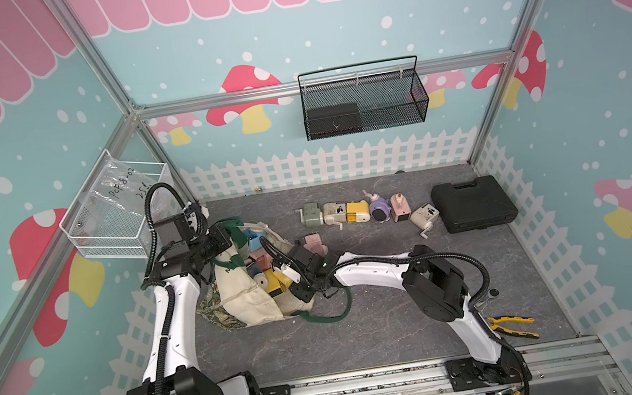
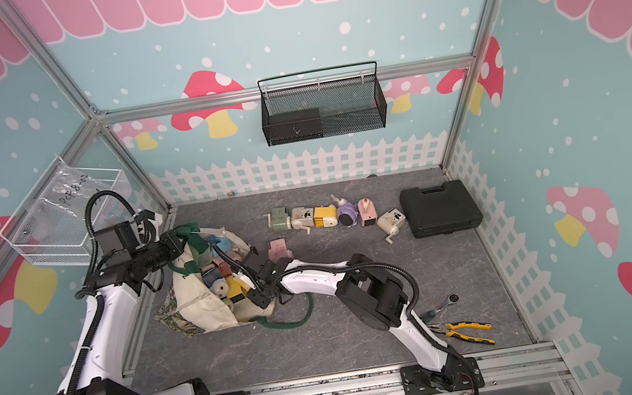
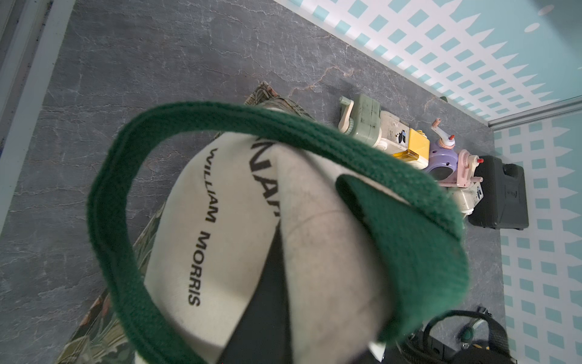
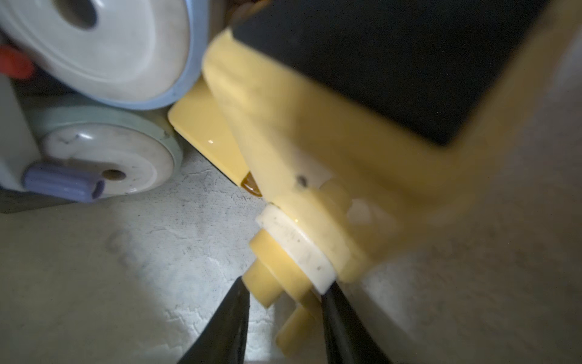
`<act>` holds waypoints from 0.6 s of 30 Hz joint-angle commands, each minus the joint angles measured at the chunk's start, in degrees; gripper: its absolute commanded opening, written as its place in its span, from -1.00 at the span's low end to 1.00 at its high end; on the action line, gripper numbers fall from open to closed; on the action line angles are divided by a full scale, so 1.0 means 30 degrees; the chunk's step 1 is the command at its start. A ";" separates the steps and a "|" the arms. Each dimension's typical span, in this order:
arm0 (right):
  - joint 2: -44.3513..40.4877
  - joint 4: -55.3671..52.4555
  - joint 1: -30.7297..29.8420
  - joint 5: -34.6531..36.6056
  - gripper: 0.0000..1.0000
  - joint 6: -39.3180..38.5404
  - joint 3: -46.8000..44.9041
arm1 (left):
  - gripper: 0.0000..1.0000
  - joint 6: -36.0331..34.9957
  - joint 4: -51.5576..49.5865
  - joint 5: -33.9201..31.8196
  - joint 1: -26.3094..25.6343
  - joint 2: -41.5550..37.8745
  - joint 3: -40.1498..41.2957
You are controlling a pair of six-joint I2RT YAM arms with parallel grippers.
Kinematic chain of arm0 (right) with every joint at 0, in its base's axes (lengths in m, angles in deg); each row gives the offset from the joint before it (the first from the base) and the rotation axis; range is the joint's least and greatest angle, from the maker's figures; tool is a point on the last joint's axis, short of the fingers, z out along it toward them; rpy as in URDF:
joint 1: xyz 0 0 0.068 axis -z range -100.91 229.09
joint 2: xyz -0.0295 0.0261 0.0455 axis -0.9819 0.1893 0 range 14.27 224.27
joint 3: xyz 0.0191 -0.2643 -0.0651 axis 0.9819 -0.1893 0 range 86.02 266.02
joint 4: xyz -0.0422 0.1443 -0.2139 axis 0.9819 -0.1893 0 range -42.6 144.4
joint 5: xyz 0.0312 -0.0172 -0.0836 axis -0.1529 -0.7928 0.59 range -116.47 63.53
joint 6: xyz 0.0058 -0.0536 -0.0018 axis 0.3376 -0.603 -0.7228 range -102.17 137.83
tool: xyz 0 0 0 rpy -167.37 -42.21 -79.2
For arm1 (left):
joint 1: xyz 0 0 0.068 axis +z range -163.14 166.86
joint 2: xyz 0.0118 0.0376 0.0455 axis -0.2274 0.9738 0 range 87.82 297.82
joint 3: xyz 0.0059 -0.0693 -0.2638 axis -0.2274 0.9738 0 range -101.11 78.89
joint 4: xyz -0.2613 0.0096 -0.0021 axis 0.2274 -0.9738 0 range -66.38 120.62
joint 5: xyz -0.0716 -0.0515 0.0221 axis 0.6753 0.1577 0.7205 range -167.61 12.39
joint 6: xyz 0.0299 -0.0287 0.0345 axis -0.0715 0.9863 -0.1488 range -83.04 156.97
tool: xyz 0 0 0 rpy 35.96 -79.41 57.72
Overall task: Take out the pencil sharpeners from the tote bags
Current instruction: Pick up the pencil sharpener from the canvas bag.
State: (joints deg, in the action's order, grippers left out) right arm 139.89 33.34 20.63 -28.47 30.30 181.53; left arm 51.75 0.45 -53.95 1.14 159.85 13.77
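Yellow boxy plastic pencil sharpener [image 4: 315, 126], seemingly light, rigid and slick, lies inside the soft cream canvas tote bag [image 1: 245, 305] pinched by the closed left pincer [image 1: 230, 240], while the right pincer [image 4: 283, 290] straddles its narrow crank hub [image 4: 271, 271], a slip-prone hold, whether clamped I cannot tell.

Arms [image 1: 370, 269]: white shells, blk joints [image 1: 438, 288], ribbed blk cables [image 1: 148, 213].

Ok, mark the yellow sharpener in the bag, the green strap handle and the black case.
Yellow boxy plastic sharpener [image 4: 315, 141]: right wrist view, on its yellow body.
Dark green woven strap handle [image 3: 107, 220]: left wrist view, on the loop's curve.
Flat black plastic case [image 1: 472, 204]: in a top view, on its lid.
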 commanded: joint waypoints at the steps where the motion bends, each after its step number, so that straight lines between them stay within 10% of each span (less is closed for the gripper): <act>1: 0.0222 -0.0134 0.0018 0.0549 -0.23 -0.0113 -0.0331 | -1.00 0.0081 0.2486 0.0991 0.0099 -0.0426 -0.0328; 7: -0.0120 0.0221 0.0021 0.0782 -0.34 0.0151 -0.0615 | -1.00 0.0081 0.2495 0.0990 0.0084 -0.0433 -0.0296; 18: -0.2541 0.0854 0.0051 0.2743 0.40 0.1610 0.0026 | -1.00 0.0081 0.2498 0.0987 0.0095 -0.0482 -0.0304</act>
State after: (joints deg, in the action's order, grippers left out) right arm 133.71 35.05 20.54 -23.97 33.58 179.63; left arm 51.75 0.47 -53.82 1.14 159.85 13.77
